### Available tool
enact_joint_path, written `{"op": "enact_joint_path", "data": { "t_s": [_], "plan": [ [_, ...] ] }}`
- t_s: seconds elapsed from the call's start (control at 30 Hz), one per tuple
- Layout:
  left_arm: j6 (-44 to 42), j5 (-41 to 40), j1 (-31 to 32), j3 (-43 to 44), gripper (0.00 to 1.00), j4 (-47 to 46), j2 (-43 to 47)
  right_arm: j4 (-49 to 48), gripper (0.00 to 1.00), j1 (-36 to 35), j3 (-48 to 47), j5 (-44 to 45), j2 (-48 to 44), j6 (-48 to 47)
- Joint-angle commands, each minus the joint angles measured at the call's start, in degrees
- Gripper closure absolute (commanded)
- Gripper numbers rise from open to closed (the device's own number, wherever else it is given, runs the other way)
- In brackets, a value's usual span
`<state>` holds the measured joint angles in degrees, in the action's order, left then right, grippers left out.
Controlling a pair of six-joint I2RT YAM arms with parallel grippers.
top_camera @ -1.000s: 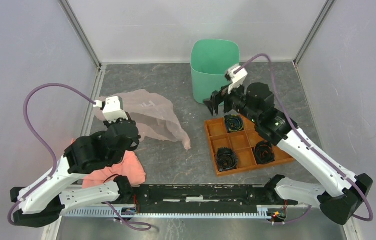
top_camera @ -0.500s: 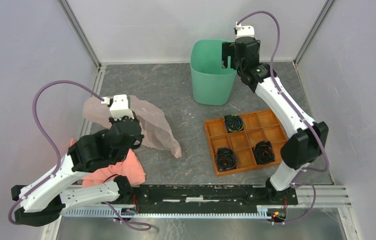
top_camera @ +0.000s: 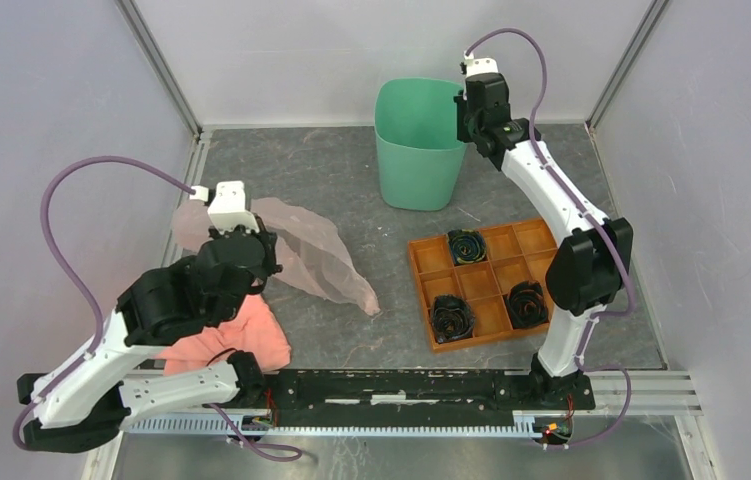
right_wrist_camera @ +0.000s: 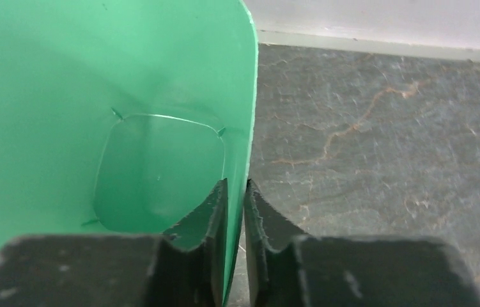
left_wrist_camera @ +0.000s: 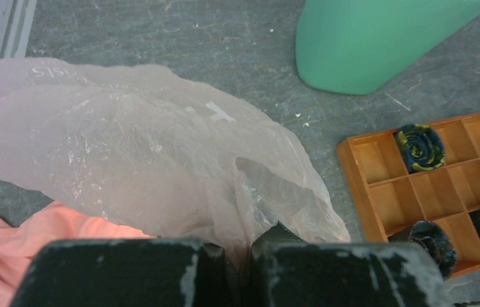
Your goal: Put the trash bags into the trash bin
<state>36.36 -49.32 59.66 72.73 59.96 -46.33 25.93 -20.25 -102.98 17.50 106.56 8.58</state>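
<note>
The trash bag (top_camera: 316, 258) is a thin, see-through pale pink film, hanging above the table left of centre. My left gripper (top_camera: 254, 258) is shut on a bunched fold at its near edge; in the left wrist view the film (left_wrist_camera: 135, 147) runs down between the closed fingers of that gripper (left_wrist_camera: 240, 259). At the back stands the upright mint-green trash bin (top_camera: 417, 150), and nothing shows inside it (right_wrist_camera: 154, 173). My right gripper (top_camera: 467, 112) is closing on the bin's right wall at the rim. In the right wrist view one finger of this gripper (right_wrist_camera: 233, 204) is inside and one outside.
An orange compartment tray (top_camera: 541, 268) with three dark rolled items lies right of centre, near the right arm's base. A salmon-pink cloth (top_camera: 236, 340) lies under my left arm. Enclosure walls stand close behind the bin, and the bin's outer side (left_wrist_camera: 378, 38) shows in the left wrist view.
My right arm swung from above the orange tray to the bin's right rim and its jaws are closing on the wall. The bin shifted slightly left. The left gripper moved a little with the bag.
</note>
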Motion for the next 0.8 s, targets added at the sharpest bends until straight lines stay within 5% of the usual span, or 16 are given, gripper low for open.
{"op": "enact_joint_path", "data": {
  "t_s": [0.0, 0.13, 0.43, 0.77],
  "plan": [
    [-4.45, 1.38, 0.20, 5.99, 0.98, -1.02, 0.38, -3.32, 0.86, -1.19, -1.35, -8.46, -0.23, -1.95],
    [-6.80, 3.88, 0.25, 11.83, 0.98, -0.85, 2.32, -3.41, 0.99, -4.25, -2.73, -10.89, -0.21, -5.38],
    [-9.38, 9.41, 0.20, 24.50, 0.98, -1.77, 9.39, -0.41, 1.00, -15.92, -2.73, -11.95, -1.28, -10.73],
    [-15.54, 20.25, 0.34, 41.67, 0.98, -7.54, 4.83, 2.12, 1.00, -28.28, 3.87, -9.97, -5.38, -6.59]
  ]
}}
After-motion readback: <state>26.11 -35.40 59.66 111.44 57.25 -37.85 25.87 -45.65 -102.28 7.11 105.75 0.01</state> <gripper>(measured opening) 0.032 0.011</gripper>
